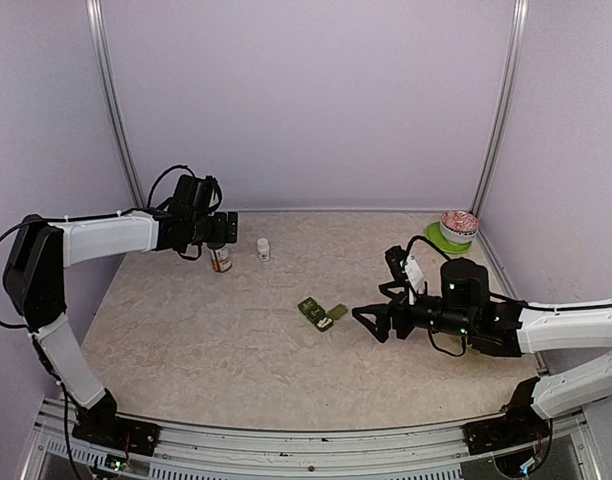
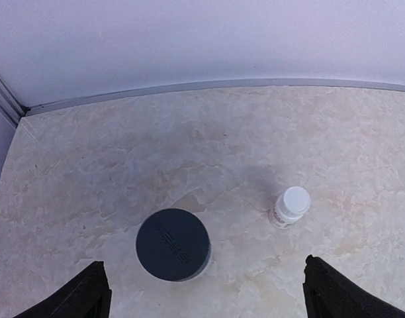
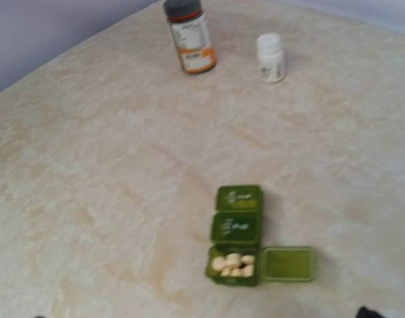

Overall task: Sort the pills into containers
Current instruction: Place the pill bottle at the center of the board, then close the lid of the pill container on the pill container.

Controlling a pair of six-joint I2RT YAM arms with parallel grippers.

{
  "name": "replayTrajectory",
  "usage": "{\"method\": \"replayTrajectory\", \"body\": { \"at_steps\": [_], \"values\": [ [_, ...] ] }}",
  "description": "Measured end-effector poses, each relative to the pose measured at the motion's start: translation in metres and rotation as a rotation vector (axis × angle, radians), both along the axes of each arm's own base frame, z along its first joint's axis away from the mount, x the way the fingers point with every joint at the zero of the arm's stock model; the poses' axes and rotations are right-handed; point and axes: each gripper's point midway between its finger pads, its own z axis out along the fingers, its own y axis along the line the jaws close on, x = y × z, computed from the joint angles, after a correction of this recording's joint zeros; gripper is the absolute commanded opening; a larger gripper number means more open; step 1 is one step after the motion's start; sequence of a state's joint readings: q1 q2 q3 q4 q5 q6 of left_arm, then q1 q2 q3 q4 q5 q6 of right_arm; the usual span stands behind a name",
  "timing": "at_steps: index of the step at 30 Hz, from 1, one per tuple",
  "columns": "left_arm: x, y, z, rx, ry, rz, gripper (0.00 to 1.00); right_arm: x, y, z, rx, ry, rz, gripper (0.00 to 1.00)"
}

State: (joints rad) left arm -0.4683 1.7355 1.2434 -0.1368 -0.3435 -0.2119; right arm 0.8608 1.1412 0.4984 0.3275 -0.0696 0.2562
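The left end effector (image 2: 212,295) gapes above the bottle (image 2: 173,244) (seemingly untouched), the right end effector (image 1: 371,322) gapes near the pillbox (image 3: 237,235) on the bench (image 1: 186,330), whose open cell of pills (image 3: 233,264) a clumsy nudge could spill.

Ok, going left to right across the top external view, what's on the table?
Dark-capped pill bottle → small white bottle → green pill organizer → right tool, open → patterned bowl at the far right corner.
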Motion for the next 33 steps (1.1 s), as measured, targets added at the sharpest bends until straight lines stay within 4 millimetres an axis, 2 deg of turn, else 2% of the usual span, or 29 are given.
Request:
{"method": "replayTrajectory", "body": {
  "at_steps": [2,5,9,11,17,23,28,33],
  "values": [
    [-0.008,-0.011,0.004,-0.009,-0.012,-0.030,0.99,-0.001,0.003,-0.005,0.002,0.018,0.019,1.00],
    [-0.023,-0.038,0.003,-0.024,-0.008,-0.106,0.99,-0.003,0.008,-0.011,0.008,0.048,0.042,1.00],
    [-0.046,-0.075,-0.013,-0.072,0.032,-0.248,0.99,-0.001,0.009,-0.018,0.015,0.090,0.039,1.00],
    [-0.056,-0.087,-0.023,-0.097,0.058,-0.310,0.99,0.003,0.009,-0.021,0.017,0.114,0.028,1.00],
    [-0.074,-0.117,-0.049,-0.173,0.121,-0.465,0.99,0.017,0.008,-0.028,0.038,0.181,-0.009,1.00],
    [-0.091,-0.152,-0.072,-0.247,0.179,-0.630,0.99,0.021,0.008,-0.036,0.056,0.240,-0.010,0.99],
    [-0.106,-0.178,-0.096,-0.274,0.243,-0.739,0.93,0.026,0.013,-0.044,0.067,0.293,-0.011,0.98],
    [-0.110,-0.192,-0.105,-0.302,0.259,-0.800,0.86,0.032,0.017,-0.060,0.067,0.353,-0.021,0.97]
  ]
}}
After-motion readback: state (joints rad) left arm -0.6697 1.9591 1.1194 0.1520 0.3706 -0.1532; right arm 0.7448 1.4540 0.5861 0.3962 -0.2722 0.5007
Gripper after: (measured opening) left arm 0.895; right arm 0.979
